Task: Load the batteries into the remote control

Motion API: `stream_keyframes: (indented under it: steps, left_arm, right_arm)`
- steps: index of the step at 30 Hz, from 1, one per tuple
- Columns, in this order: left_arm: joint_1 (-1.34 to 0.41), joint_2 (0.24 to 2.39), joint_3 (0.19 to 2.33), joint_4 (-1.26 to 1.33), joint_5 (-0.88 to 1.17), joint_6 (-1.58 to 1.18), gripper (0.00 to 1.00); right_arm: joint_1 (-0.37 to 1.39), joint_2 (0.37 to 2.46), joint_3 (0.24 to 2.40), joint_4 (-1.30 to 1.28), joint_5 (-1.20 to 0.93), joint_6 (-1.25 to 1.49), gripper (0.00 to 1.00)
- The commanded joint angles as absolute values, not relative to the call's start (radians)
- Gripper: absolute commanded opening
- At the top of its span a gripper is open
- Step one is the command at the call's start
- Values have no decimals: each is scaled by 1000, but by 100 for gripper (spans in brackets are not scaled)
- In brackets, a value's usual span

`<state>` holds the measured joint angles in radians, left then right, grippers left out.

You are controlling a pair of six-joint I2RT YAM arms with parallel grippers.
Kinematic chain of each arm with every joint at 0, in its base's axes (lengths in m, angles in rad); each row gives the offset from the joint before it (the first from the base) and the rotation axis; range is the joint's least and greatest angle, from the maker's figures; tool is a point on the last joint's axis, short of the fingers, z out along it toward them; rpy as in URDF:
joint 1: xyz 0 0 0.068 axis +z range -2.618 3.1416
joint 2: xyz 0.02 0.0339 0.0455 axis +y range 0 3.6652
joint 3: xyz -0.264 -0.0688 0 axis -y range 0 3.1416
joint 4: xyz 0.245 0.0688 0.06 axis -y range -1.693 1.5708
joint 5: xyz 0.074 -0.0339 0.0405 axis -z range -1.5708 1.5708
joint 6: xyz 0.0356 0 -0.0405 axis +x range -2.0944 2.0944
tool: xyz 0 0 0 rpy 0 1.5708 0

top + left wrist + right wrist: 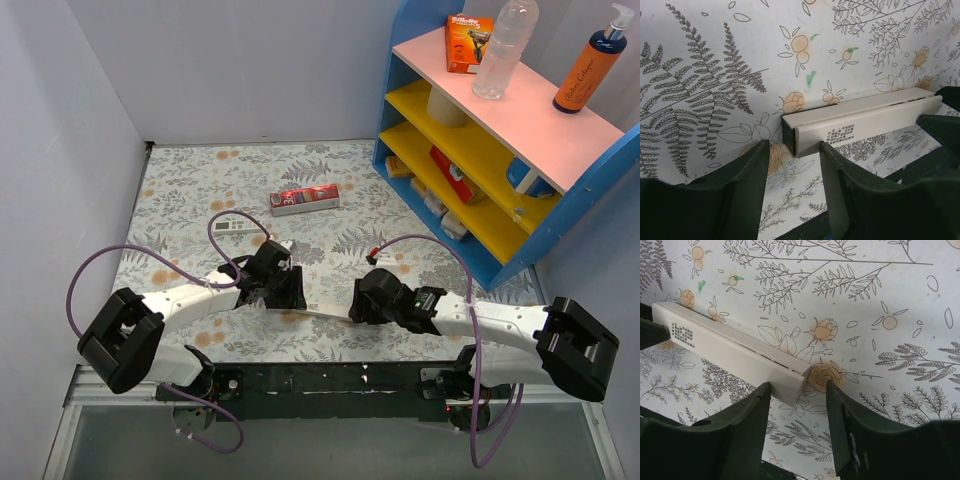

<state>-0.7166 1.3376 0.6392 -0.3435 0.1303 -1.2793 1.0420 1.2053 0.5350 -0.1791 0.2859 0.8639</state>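
The remote control is a slim white bar lying on the floral table cover between my two grippers. In the left wrist view it shows a printed code label, and its dark end lies between the tips of my open left gripper without being clamped. In the right wrist view its other end lies by the left finger of my open right gripper. From above, the left gripper and the right gripper face each other along the bar. No batteries show.
A red carton lies at the middle back. A small white piece with coloured marks lies left of it. A blue shelf unit with bottles and boxes stands at the back right. Purple cables loop over both arms.
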Motion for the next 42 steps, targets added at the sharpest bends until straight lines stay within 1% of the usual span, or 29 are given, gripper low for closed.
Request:
stream_keyframes:
  steps: [1,2,4,10,14,17,28,36,42]
  left_arm:
    - [-719,1338,667,-336,109,-1272,41]
    - [-719,1339,666,-336,110,-1272,40]
    - [-719,1344,667,-334,109,-1272,34]
    - [-719,1353,667,-336,110,-1273,29]
    - [-719,1356,667,-336,115,-1273,27]
    - [-719,1361,667,-336,117,-1273,26]
    - [-721,1367,664,-339,127,-1273,26]
    - [-719,1370,664,-341,132,-1275,26]
    - [-719,1374,658,-344,132,-1281,25]
  right_arm:
    - [1043,1213,586,-184,313,845,54]
    - [1043,1215,587,-184,311,844,54]
    - [1045,1221,597,-183,311,835,53]
    - [1034,1236,614,-192,313,821,52]
    - [1022,1236,601,-193,302,818,49]
    - [1014,1239,591,-189,281,818,48]
    - [1014,1290,509,-163,172,839,48]
    - [1014,1244,521,-204,192,850,47]
    - [1014,1216,537,-287,232,874,48]
